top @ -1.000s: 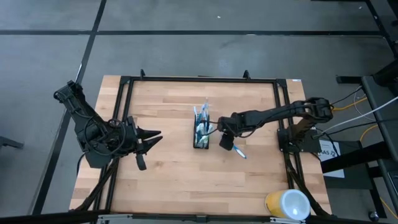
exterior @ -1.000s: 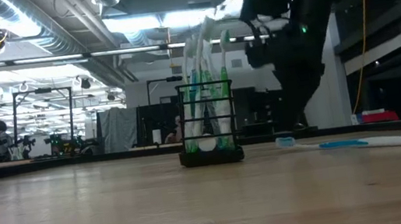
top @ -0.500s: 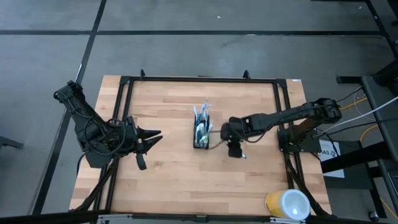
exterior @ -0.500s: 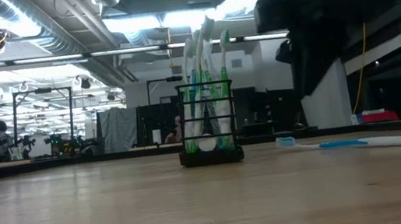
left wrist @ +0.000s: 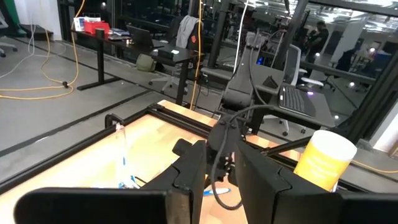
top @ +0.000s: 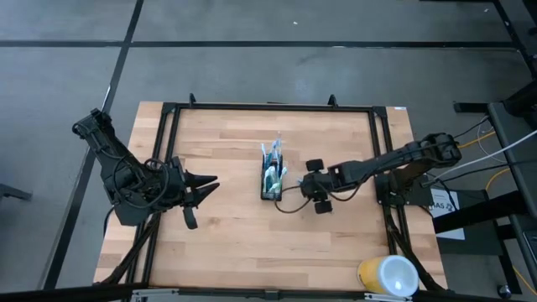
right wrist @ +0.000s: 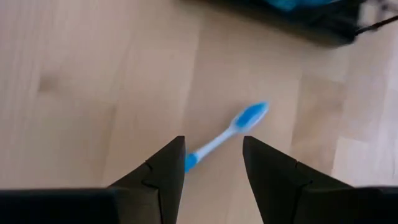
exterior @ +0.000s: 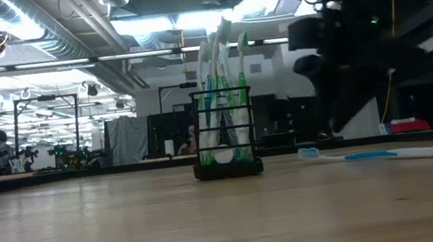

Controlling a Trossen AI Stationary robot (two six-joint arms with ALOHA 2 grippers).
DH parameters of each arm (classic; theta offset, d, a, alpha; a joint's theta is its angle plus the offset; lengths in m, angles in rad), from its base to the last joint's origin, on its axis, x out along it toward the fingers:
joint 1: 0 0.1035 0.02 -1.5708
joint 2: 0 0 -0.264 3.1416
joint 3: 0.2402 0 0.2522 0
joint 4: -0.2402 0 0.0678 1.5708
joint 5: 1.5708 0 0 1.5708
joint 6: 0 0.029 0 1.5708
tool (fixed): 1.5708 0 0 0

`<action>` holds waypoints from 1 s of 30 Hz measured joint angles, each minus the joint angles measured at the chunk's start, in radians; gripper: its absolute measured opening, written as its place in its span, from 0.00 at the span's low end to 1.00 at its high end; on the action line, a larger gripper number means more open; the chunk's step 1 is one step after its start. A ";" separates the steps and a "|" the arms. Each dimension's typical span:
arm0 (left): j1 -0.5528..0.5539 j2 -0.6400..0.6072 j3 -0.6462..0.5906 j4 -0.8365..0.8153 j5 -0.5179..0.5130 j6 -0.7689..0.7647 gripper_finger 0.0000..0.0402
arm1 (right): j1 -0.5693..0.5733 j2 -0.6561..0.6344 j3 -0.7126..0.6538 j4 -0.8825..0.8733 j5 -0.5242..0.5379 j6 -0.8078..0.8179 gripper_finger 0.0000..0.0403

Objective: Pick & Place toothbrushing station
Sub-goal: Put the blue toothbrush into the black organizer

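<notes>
- The right gripper [right wrist: 211, 163] has swung over the last second from just beside the toothbrushing station [top: 272, 178] to a spot above the loose blue-white toothbrush [right wrist: 225, 135], which lies flat on the wooden counter [top: 226, 235].
- In the right wrist view, its jaws stand part open and empty, the toothbrush handle running under the left one, with the bristle head pointing away from them.
- From above, the right arm now covers the toothbrush, which showed clearly beside it a second ago.
- The toothbrushing station, a small black mesh holder, stands upright near the middle of the counter and has not moved. Several toothbrushes stick up out of it.
- In the low view, the loose toothbrush [exterior: 382, 153] lies on the counter, apart from the toothbrushing station [exterior: 223, 134].
- The left gripper [top: 200, 191] waits at the left side of the counter, unmoved, jaws part open and holding nothing.
- Judging from this, the right arm is lining up for a pickup. Lowering and closing on the handle seems the next step.
- A yellow-and-white cup [top: 388, 274] sits at the counter's near right corner, untouched.
</notes>
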 joint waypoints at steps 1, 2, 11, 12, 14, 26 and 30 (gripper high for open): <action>0.000 0.000 0.000 0.000 0.000 -0.003 0.20 | -0.008 0.000 0.000 0.022 0.000 0.018 0.41; 0.002 0.000 0.000 0.000 -0.001 -0.005 0.20 | -0.017 0.000 0.000 0.042 -0.004 0.039 0.41; 0.028 0.000 0.000 0.047 0.026 0.023 0.20 | -0.072 0.057 0.000 0.131 -0.020 0.097 0.41; 0.029 0.000 0.000 0.057 0.027 0.036 0.20 | -0.075 0.065 0.000 0.131 -0.029 0.095 0.41; 0.028 0.000 0.000 0.067 0.027 0.053 0.20 | -0.078 0.077 0.000 0.134 -0.031 0.090 0.41; 0.029 0.000 0.000 0.068 0.054 0.057 0.20 | -0.135 0.095 -0.056 0.199 -0.059 0.078 0.41; 0.029 0.000 0.000 0.068 0.054 0.057 0.20 | -0.133 0.095 -0.062 0.228 -0.073 0.099 0.41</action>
